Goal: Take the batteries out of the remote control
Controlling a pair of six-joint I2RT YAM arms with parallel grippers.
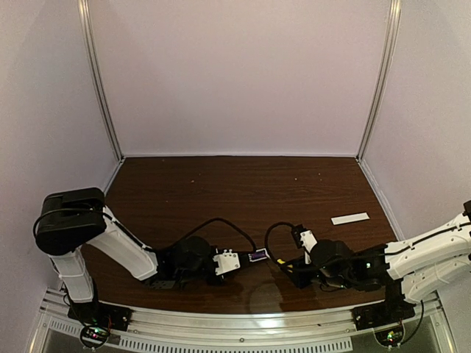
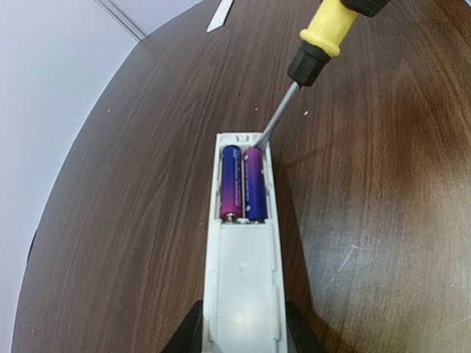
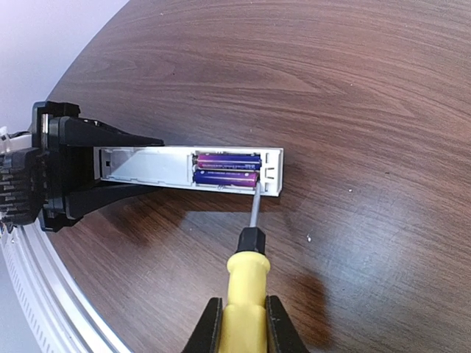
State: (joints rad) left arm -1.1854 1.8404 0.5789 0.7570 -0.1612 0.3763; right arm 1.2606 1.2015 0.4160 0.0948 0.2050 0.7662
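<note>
Left claw (image 2: 243, 334) clamps one end of the remote (image 2: 241, 272) over the desk (image 2: 383, 191), its compartment open and both batteries (image 2: 244, 184) seated side by side. Right claw (image 3: 245, 323) grips the yellow screwdriver (image 3: 249, 283), whose tip is at one battery's end. White cover (image 1: 349, 218) lies well apart.

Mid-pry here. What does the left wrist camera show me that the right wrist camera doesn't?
Left wrist only: the white cover strip, lying far off and apart from the work.
Right wrist only: the right gripper shut on the screwdriver's yellow handle, and the left gripper's whole body clamping the remote control by its end.
Both: the remote's back is open, with both batteries seated side by side and the screwdriver tip at the end of one battery.
</note>
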